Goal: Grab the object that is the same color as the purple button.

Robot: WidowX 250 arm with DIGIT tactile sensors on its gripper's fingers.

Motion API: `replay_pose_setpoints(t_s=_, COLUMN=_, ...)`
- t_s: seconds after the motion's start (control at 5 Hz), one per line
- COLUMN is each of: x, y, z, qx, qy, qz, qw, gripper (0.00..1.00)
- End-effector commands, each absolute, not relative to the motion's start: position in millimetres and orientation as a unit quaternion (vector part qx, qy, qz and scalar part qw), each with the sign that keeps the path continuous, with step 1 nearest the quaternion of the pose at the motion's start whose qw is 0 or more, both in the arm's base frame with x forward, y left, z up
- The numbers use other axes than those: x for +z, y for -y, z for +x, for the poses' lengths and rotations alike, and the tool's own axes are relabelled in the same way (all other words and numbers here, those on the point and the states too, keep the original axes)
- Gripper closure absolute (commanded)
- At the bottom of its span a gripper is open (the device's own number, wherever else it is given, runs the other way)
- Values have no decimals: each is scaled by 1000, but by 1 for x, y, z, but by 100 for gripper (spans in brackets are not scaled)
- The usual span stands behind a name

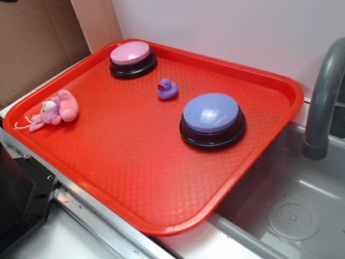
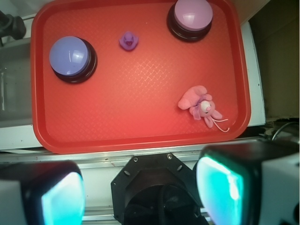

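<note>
A red plastic tray with a diamond-textured floor and raised rim (image 1: 280,81) holds four things, all standing apart from one another. The tiny purple rubber duck with an orange-red beak (image 1: 167,89) sits upright on the tray floor toward the far side, between the two buttons and touching neither; in the wrist view the same duck (image 2: 128,41) lies near the tray's upper edge, a little left of centre. The large round lavender-blue domed button on a black base (image 1: 212,120) stands just in front of the duck toward the sink side, and shows again in the wrist view (image 2: 71,57) at the tray's left. The pink-topped round button on a black base (image 1: 132,58) occupies the far corner nearest the cardboard wall. A small pink plush toy with a white face and a thin white string (image 1: 55,109) lies on its side close to the tray's left rim, well apart from the duck. The tray rests on a surface next to a grey sink basin (image 1: 302,210) with a grey curved faucet (image 1: 322,102). The gripper (image 2: 140,192) hangs above the near edge of the tray, its two dark fingers (image 2: 234,183) with teal-lit pads spread wide and holding nothing, well away from the duck.
</note>
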State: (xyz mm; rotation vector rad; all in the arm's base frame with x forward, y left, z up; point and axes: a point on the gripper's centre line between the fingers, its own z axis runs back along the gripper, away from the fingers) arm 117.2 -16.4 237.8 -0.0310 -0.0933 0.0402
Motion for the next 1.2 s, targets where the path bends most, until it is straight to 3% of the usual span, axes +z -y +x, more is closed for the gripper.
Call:
replay_pose_setpoints(t_s=0.0, x=238, y=16, z=117, qx=20, qy=47, qz=-15, qw=999, gripper=0)
replay_pose_setpoints(t_s=0.2, x=236, y=18, z=160, qx=15, qy=73, qz=-51, qw=996, gripper=0)
replay_pose_setpoints(t_s=0.6, x=228, y=26, z=228, qx=14, qy=96, qz=-53, qw=994, gripper=0)
replay_pose_setpoints(t_s=0.8, x=210, y=25, z=269, qx=19, qy=106, qz=-48, qw=993, gripper=0)
replay_pose_setpoints(t_s=1.0, x=177, y=26, z=287, qx=3, qy=90, qz=-31, qw=995, gripper=0)
